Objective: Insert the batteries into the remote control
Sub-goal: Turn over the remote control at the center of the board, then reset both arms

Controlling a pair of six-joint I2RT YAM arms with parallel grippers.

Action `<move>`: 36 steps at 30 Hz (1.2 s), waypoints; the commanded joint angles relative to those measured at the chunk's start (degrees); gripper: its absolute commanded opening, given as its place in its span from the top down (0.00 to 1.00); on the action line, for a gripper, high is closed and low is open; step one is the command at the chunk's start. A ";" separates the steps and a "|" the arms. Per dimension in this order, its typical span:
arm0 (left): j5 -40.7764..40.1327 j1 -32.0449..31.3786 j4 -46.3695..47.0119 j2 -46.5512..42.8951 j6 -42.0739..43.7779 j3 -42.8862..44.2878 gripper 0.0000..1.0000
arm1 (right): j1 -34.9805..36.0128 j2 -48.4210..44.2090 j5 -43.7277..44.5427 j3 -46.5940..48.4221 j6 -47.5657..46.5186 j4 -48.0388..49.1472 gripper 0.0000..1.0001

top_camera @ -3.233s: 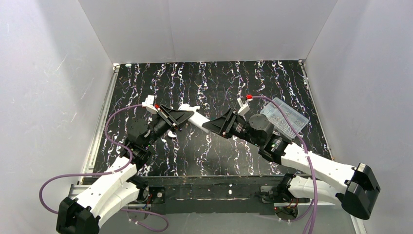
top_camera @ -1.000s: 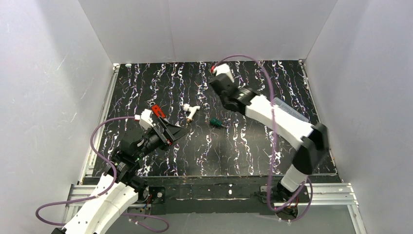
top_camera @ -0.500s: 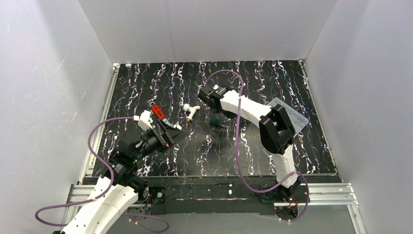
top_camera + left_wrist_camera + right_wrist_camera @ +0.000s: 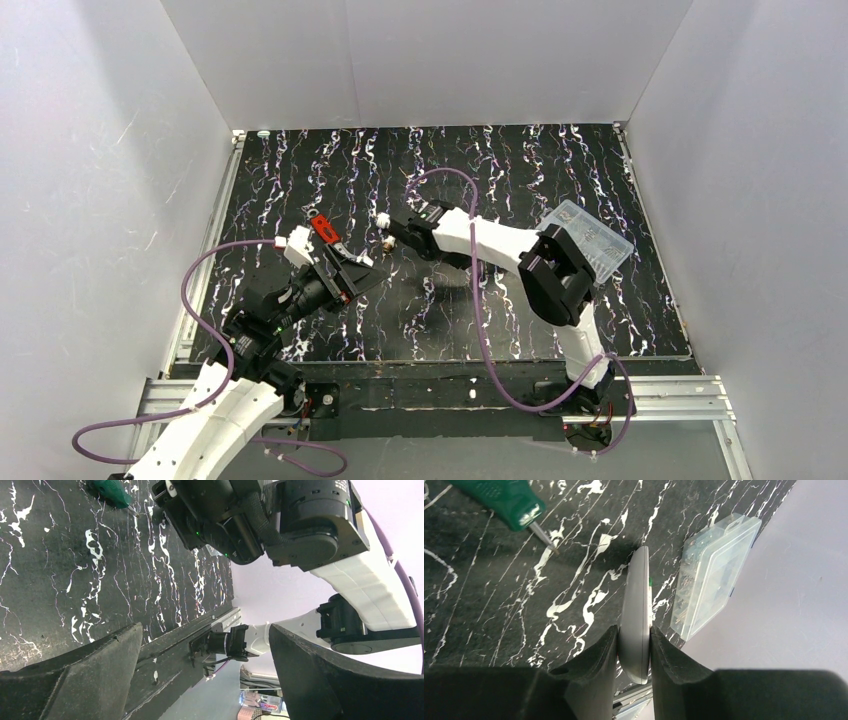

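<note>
Right hand (image 4: 634, 632) partly closed and clamped on the remote control (image 4: 636, 587). Both pads (image 4: 606, 645) press its flat faces. The remote shows edge-on. Its near end stays between the fingers and its far end points down at the worktop (image 4: 489, 595). Can't tell if the far end touches the surface; there is a dark shadow right at its tip. Can't tell which face has the recess.

In the top view this hand sits about mid-worktop, a bit toward the far-left corner from centre, with the right arm (image 4: 500, 235) stretched across from the near-right. So the remote is in the right hand, mid-worktop, above or just at the surface.

Left hand (image 4: 205, 630) wide open, nothing between its fingers (image 4: 100, 655). It is over the near-left part of the worktop, aimed toward the right arm.

Green-handled screwdriver (image 4: 499, 497) lies flat on the worktop, its metal tip pointing toward the remote's far end, near it but apart. Clear plastic box (image 4: 714, 575) by the right edge with small parts inside, well apart from the remote. White pipe fitting (image 4: 382, 218) on the worktop just beside the right hand, on the hand's left.
</note>
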 commanded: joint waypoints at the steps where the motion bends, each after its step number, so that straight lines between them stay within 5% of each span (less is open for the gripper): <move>1: 1.56 -0.14 1.71 -0.46 -0.01 0.21 0.02 | 0.93 -1.17 -3.54 -1.94 4.65 0.31 0.75; 16: 1.90 -0.14 3.15 0.06 -1.02 -0.59 0.02 | 1.04 -3.21 -7.99 -7.32 6.30 6.36 0.41; 28: 2.34 -0.14 3.10 1.08 -0.65 -0.22 0.03 | 1.15 -5.79 -11.08 -8.81 7.07 10.25 0.33; 36: 2.75 -0.14 -7.55 1.51 8.12 5.87 0.03 | -0.46 -22.25 -29.16 -13.39 9.14 27.64 0.31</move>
